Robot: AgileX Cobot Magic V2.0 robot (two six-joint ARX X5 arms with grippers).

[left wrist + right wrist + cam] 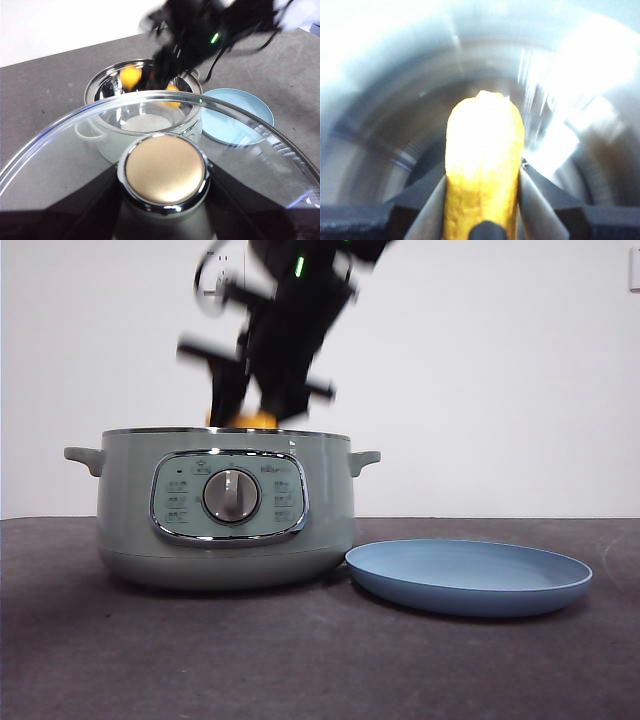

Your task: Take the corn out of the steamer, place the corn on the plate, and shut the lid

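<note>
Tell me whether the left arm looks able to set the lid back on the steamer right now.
Probably not yet: the right tool, shut on the corn, is over the steamer's open mouth, blocking the lid that the left tool holds off to the side.

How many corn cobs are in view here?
1. The corn is gripped in the right claw at the steamer's mouth. The second yellow patch looks like its other end, showing past the claw's finger.

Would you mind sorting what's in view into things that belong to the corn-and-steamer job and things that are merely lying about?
Part of the job:
- corn, gripped by the right gripper over the steamer
- plate, beside the steamer
- lid, held off the steamer by the left gripper

Just lying about:
- nothing loose that I can see; only the dark table
</note>
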